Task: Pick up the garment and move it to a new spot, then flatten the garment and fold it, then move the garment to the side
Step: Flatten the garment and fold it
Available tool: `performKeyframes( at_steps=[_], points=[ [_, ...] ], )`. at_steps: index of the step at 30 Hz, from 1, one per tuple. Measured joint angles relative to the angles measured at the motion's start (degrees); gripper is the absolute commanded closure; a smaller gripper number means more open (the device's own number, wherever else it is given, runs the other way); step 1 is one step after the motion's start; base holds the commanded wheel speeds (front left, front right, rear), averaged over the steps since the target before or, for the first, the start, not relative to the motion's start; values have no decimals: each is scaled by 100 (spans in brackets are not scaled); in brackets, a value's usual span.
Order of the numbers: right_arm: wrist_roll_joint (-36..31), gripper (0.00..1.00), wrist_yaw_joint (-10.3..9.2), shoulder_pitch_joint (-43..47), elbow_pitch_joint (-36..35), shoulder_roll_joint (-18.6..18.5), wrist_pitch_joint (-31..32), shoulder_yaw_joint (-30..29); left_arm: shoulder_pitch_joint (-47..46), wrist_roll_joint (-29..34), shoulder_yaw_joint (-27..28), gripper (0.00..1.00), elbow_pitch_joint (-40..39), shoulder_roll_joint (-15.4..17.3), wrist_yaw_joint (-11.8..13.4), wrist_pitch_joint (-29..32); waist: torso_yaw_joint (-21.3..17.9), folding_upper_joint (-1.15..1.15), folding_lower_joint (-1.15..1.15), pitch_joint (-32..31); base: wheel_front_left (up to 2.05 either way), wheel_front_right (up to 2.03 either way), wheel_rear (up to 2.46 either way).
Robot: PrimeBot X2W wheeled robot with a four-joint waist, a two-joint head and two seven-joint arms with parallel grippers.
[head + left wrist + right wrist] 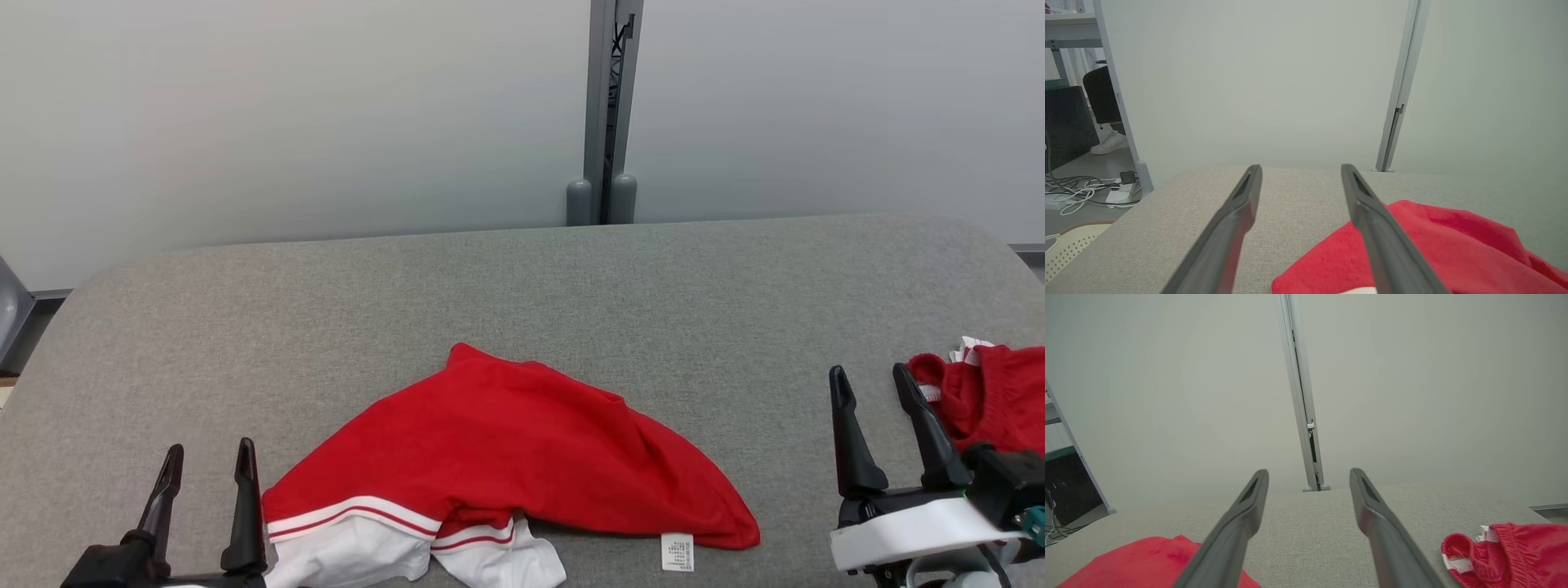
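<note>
Garment [506,441] sprawls crosswise on bench [571,286], just beside left hand [210,447]; right hand [869,371] farther; both wide open, empty.

Garment [506,441] centred on table [326,310], perhaps shorts [992,392] far right

The left jaws stand at the lower left of the head view, their two dark fingers [244,506] pointing up, spread wide with nothing between them. The right jaws stand at the lower right, equally wide and empty, tilted slightly leftward above a white wrist housing [914,529]. Each wrist view has its own pair rising parted, tips well apart.
</note>
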Motion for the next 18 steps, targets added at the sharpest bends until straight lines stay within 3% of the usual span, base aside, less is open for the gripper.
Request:
performKeyframes(
  at_steps=[18],
  points=[
    [-51, 0, 0, -71, -41, 65, -5, 44, 30, 292, 318, 0, -130, -218, -246, -9, -62, 0, 0, -23, 0, 0, 0]
  ],
)
